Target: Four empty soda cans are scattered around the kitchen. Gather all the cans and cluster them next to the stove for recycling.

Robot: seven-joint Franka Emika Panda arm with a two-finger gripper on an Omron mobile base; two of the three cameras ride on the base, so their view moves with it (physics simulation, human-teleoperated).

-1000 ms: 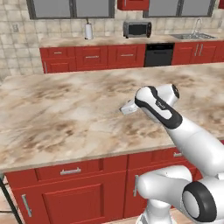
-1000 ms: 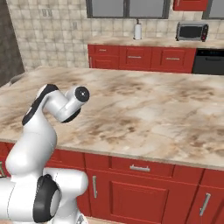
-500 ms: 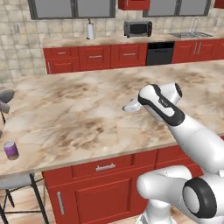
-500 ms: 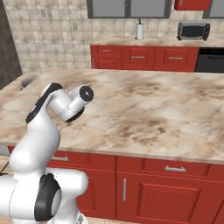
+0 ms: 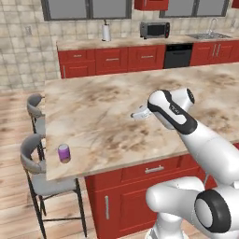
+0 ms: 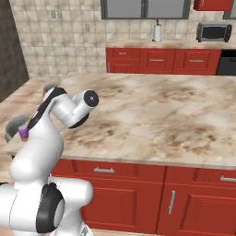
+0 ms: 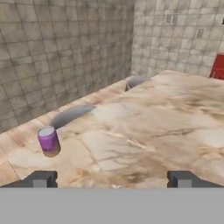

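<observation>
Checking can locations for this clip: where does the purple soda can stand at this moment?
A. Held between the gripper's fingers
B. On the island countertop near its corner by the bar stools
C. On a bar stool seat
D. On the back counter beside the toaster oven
B: the purple soda can stands upright on the island countertop near the corner above the bar stools, apart from the open gripper.

Both base views look forward over the island counter (image 5: 102,116) from behind; the hand view skims it closely.
</observation>
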